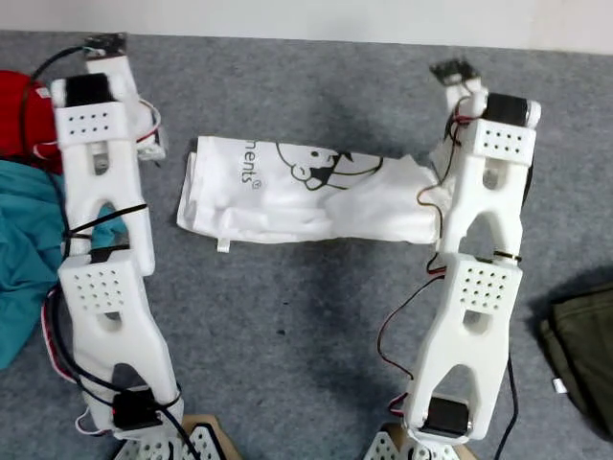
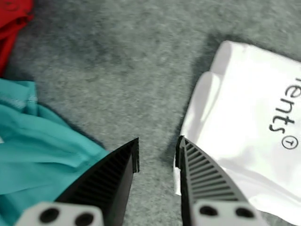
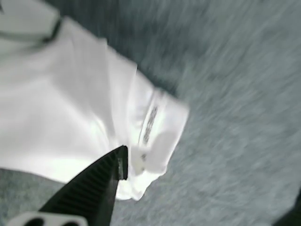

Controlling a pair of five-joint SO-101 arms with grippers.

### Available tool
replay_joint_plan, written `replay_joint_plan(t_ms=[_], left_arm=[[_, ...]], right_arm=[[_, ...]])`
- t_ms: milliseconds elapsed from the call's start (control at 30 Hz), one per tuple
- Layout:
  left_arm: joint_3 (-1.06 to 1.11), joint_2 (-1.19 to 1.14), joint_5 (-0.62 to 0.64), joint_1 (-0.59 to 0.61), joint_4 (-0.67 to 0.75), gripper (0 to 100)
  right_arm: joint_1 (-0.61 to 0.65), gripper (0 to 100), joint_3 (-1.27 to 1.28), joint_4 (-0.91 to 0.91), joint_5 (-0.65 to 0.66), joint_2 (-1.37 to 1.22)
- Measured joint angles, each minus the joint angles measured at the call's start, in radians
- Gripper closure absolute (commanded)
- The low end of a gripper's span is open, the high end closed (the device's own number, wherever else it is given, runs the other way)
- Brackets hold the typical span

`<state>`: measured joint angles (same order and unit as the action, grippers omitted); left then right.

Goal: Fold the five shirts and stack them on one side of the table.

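Jaws spread, the left tool (image 2: 157,147) hangs over grey felt counter (image 2: 117,70) just beside one end of the white printed cotton shirt (image 2: 244,127), a long folded band mid-counter; the right tool (image 3: 121,162) sits at the other end, its jaws wide open. Pinching both ends squarely should keep the fold even. A crumpled teal shirt (image 1: 24,259) and red shirt (image 1: 17,115) crowd the left side, a dark olive garment (image 1: 584,355) the right.

White printed shells are gleaming on the left arm (image 1: 115,316) and right arm (image 1: 479,297), each panel dotted with grids of small holes. Black and red cables (image 1: 105,218) are looping along the links past black motors (image 1: 445,417). The left end effector (image 2: 157,153) is showing black ribbed fingers (image 2: 113,174).
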<state>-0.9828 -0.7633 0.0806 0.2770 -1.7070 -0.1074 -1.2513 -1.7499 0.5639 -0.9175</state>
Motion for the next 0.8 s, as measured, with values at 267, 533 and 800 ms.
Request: replay_joint_plan(t_ms=[267,533,800], left_arm=[[0.005,-0.201,0.000,-0.083,0.028,85],[-0.190,-0.345,-0.002,-0.110,0.035,85],[-0.252,-0.411,-0.002,-0.118,0.035,85]], right_arm=[[0.032,49.1,-0.084,-0.002,-0.064,0.003],[0.038,49.1,-0.084,-0.002,-0.074,0.025],[0.041,49.1,-0.084,-0.002,-0.074,0.025]])
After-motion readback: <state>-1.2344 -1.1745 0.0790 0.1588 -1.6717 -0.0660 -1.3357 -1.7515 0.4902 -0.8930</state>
